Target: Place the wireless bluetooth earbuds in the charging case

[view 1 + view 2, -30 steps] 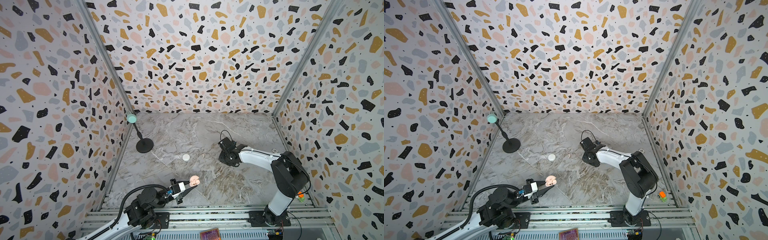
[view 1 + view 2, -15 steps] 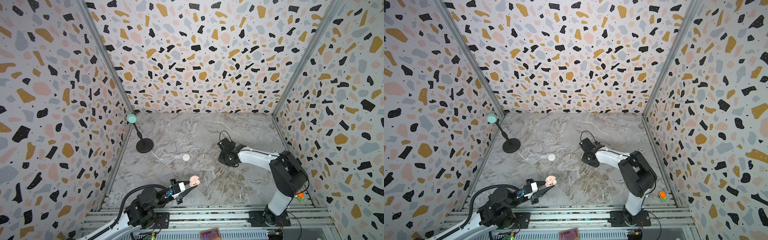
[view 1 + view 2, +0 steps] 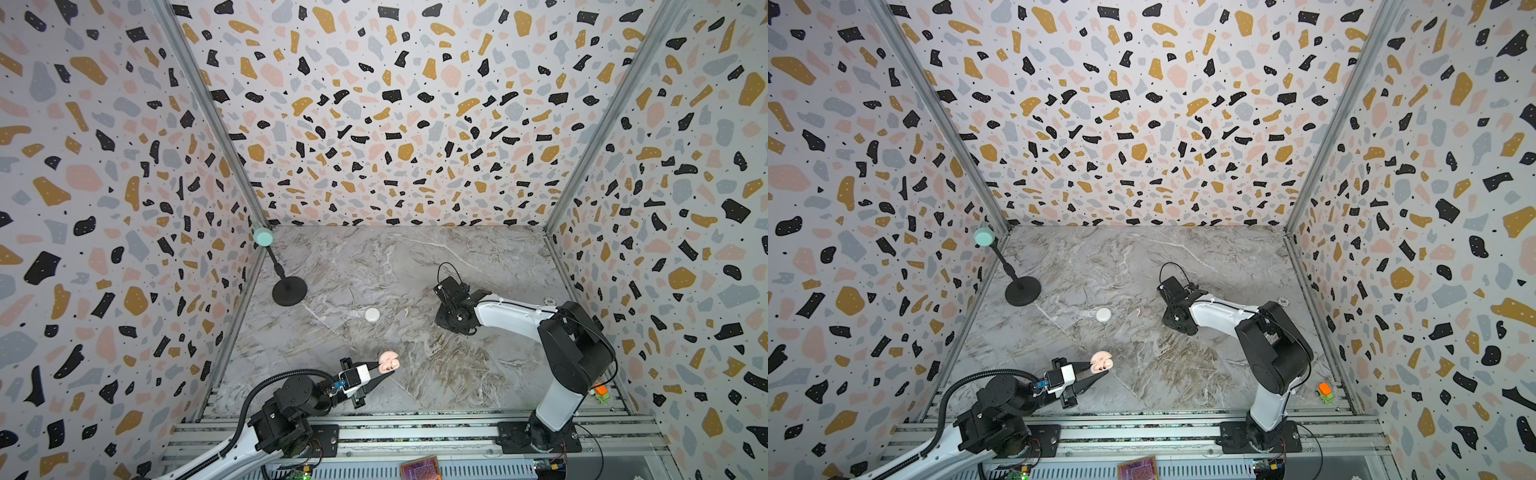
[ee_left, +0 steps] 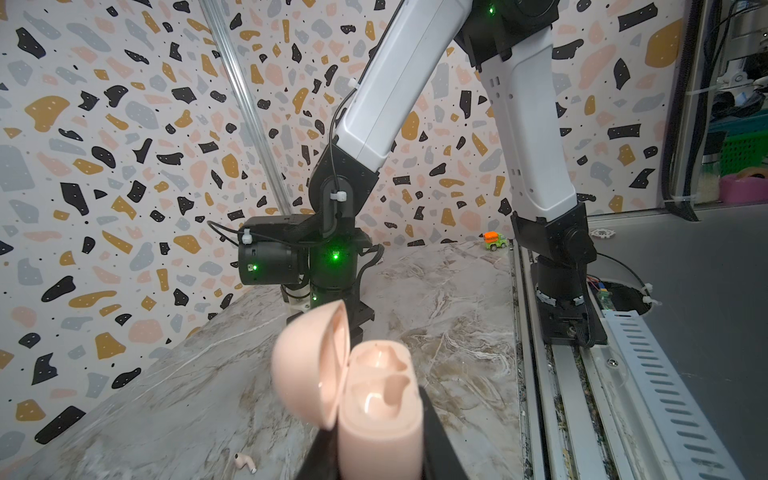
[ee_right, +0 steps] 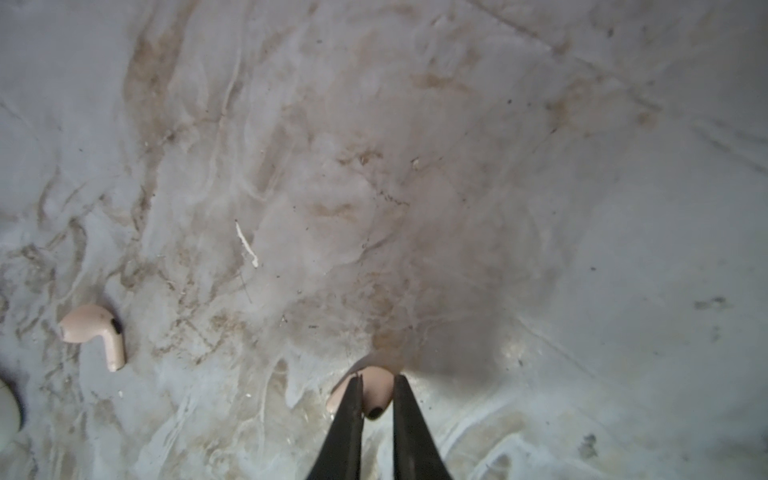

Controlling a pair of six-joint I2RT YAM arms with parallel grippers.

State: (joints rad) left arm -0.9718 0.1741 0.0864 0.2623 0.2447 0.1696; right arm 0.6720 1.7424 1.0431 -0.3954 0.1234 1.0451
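While the left fingers (image 4: pixel 434 440) are clamped on the lower half of the pink case (image 4: pixel 376 399), its lid (image 4: pixel 309 365) stands swung open to one side & the two moulded pockets face the wrist cam. In both top views that case sits at the front-left of the marble-look surface (image 3: pixel 374 257), close to the front rail.

The right arm (image 3: pixel 511 316) reaches in toward the middle of the surface, wrist pointing down. In the right wrist view the right fingers (image 5: pixel 351 415) are nearly together, but not yet closed on a pink earbud (image 5: pixel 376 390). One finger hides part of it & its dark tip points back at the cam. It's still resting on the surface.

A second pink earbud (image 5: pixel 93 332) lies on its side on the surface, well apart from those fingers. In a top view it shows btwn the right wrist and the white case (image 3: pixel 372 314), which is closed & sits near the middle of the surface. A pale earbud (image 4: pixel 245 461) also shows in the left wrist view, on the surface (pink or white, too small to call).

Other bits: a black stand (image 3: pixel 289 291) w/ a teal knob at the back-left, and a toy truck (image 3: pixel 600 392) by the front-right rail.
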